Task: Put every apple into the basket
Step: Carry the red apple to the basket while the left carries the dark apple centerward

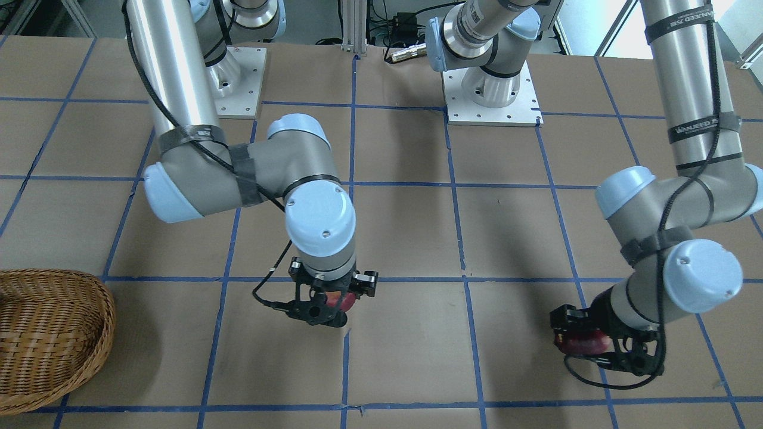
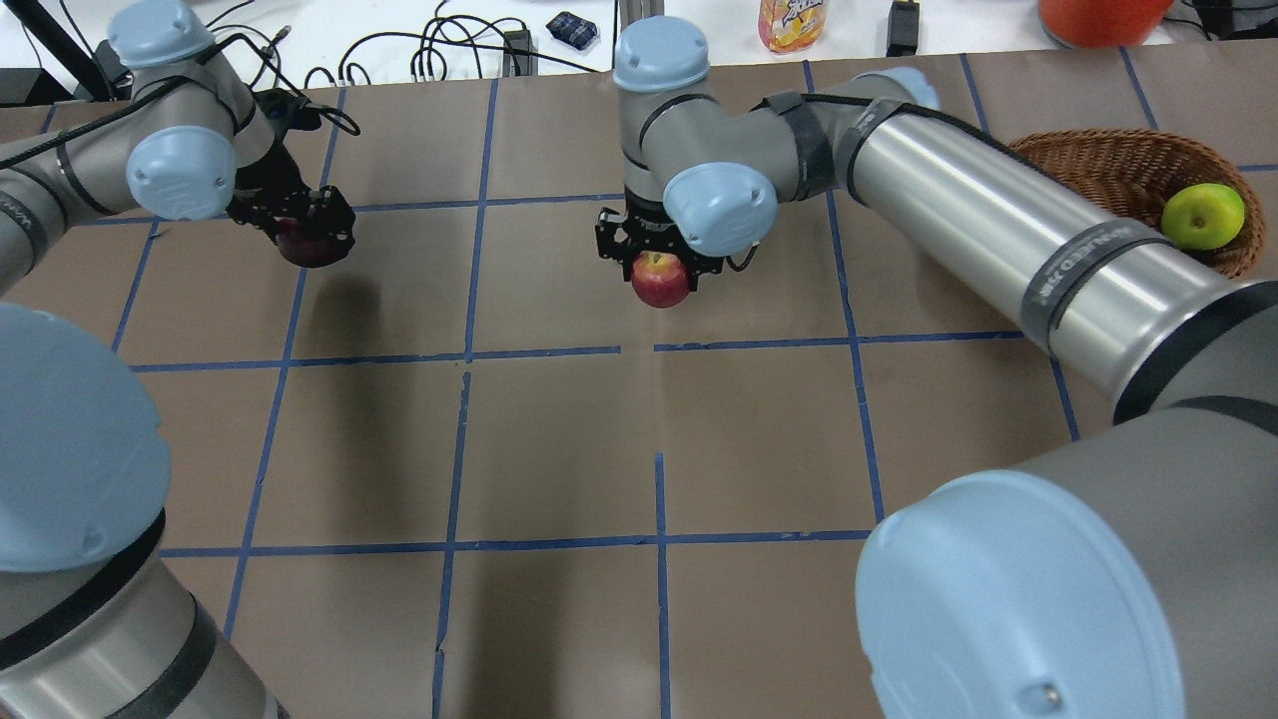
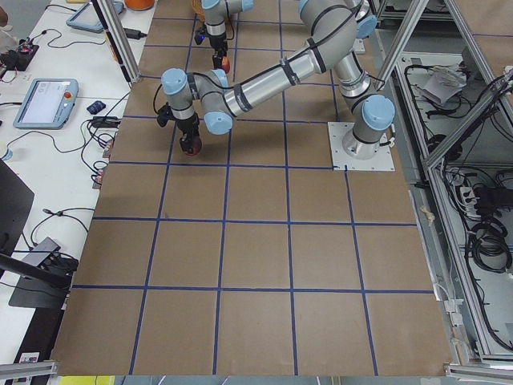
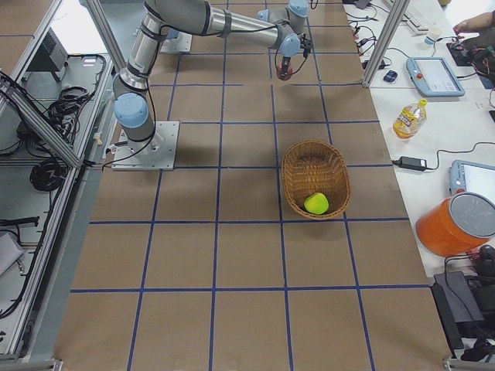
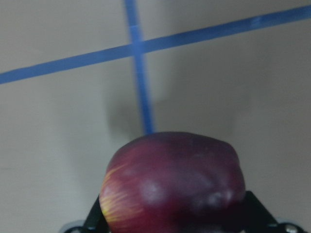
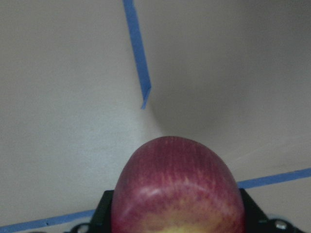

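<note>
- The left claw (image 2: pixel 310 232) is on the left, over the far part of the brown table (image 2: pixel 559 439). It is closed tight on the dark apple (image 2: pixel 312 250). The apple pokes out under the claw's black fingers.
- The left wrist camera sees the dark apple up close. It is deep red and purple, with thin yellow stripes on one side. Two lines of blue tape (image 5: pixel 138 73) cross on the table past it.
- The right claw (image 2: pixel 659 262) is in the middle of the table and points down. It is closed tight on the red apple (image 2: pixel 661 285). This apple has a yellow patch by its stem, up next to the claw.
- The right wrist camera sees the round red apple at the bottom of its picture, with brown table and blue tape behind it.
- The basket (image 2: pixel 1098 150) sits on the right, at the far side of the table. The big silver right arm (image 2: pixel 998 230) hides part of it.
- The green apple (image 2: pixel 1202 216) lies inside the basket, at one end, right by the wall.
- Both apples in the claws are well away from the basket. The red one is nearer to it than the dark one.
</note>
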Controlling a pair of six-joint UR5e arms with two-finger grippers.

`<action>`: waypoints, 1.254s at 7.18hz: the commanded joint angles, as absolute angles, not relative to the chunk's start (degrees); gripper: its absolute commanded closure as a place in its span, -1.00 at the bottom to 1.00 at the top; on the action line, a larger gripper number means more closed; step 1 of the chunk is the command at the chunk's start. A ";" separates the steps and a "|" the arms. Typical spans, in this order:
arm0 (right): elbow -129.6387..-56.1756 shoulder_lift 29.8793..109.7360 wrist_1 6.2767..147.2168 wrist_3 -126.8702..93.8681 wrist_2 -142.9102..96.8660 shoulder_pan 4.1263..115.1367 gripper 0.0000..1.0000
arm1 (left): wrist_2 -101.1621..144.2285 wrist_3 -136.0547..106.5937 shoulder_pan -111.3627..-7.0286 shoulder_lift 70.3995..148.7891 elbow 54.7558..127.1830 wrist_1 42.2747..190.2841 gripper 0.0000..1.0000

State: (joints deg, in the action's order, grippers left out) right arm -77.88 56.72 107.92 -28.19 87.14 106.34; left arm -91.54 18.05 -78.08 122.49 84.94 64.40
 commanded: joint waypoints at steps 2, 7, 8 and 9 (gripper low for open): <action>-73.57 62.74 95.63 -8.84 89.81 90.23 1.00 | -89.30 -9.85 -94.87 121.72 87.71 63.90 0.54; -74.09 58.38 106.22 22.73 95.45 68.32 1.00 | -87.12 -20.74 -109.41 123.12 88.07 66.10 0.50; -74.27 56.10 109.57 25.03 95.36 66.73 1.00 | -86.06 -21.61 -110.55 123.31 88.07 65.66 0.18; -74.35 54.07 112.73 27.40 95.54 66.36 1.00 | -86.05 -21.88 -110.91 123.31 88.15 65.74 -0.92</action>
State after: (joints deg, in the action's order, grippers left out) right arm -74.23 56.74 108.51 23.92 95.40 67.76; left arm -86.62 -21.25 -110.02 123.06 88.09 65.81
